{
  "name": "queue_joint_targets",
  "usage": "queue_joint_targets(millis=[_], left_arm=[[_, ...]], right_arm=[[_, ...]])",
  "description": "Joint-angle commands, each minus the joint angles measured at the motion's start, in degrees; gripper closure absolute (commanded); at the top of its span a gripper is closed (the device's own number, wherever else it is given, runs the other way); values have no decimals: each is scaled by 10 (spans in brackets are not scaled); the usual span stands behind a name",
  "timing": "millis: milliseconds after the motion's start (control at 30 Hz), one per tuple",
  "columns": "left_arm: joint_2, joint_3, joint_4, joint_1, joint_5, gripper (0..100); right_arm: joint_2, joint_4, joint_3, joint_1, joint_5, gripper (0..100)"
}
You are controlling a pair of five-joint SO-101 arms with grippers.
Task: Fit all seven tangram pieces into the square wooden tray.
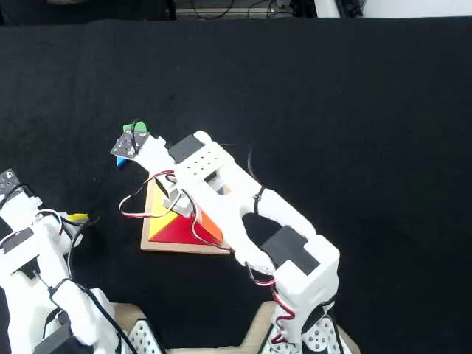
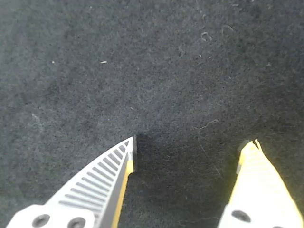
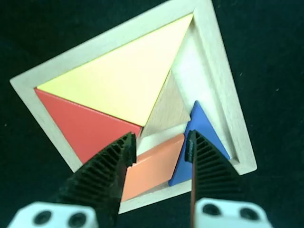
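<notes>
The square wooden tray (image 3: 221,80) holds a large yellow triangle (image 3: 118,80), a large red triangle (image 3: 80,126), an orange piece (image 3: 152,168) and a small blue triangle (image 3: 202,135). Bare tray floor (image 3: 166,111) shows between them. My right gripper (image 3: 159,142) hangs open just over the tray, its black fingers either side of the orange piece. From above, the right arm covers much of the tray (image 1: 158,245). The left gripper (image 2: 192,140) is open over bare black cloth, left of the tray (image 1: 80,220).
A green piece (image 1: 137,127) and a bit of blue piece (image 1: 120,161) lie on the black cloth beyond the tray, beside the right arm's wrist camera (image 1: 130,144). The arms' bases stand at the near edge.
</notes>
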Motion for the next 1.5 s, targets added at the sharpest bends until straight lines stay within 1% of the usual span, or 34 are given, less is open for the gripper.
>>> queue_joint_targets(millis=[0,333,500,600,967,1467], left_arm=[[-12,-6,-8,1,1,661],[-12,-6,-8,1,1,661],[-12,-6,-8,1,1,661],[-12,-6,-8,1,1,661],[-12,-6,-8,1,1,661],[-12,-6,-8,1,1,661]], right_arm=[[7,-8,-7,-4,-4,825],[42,-7,-30,-14,-5,825],[40,-11,-36,21,-4,825],[37,-18,-35,30,-4,825],[40,-18,-59,-4,-1,825],[59,-40,-60,-2,0,825]])
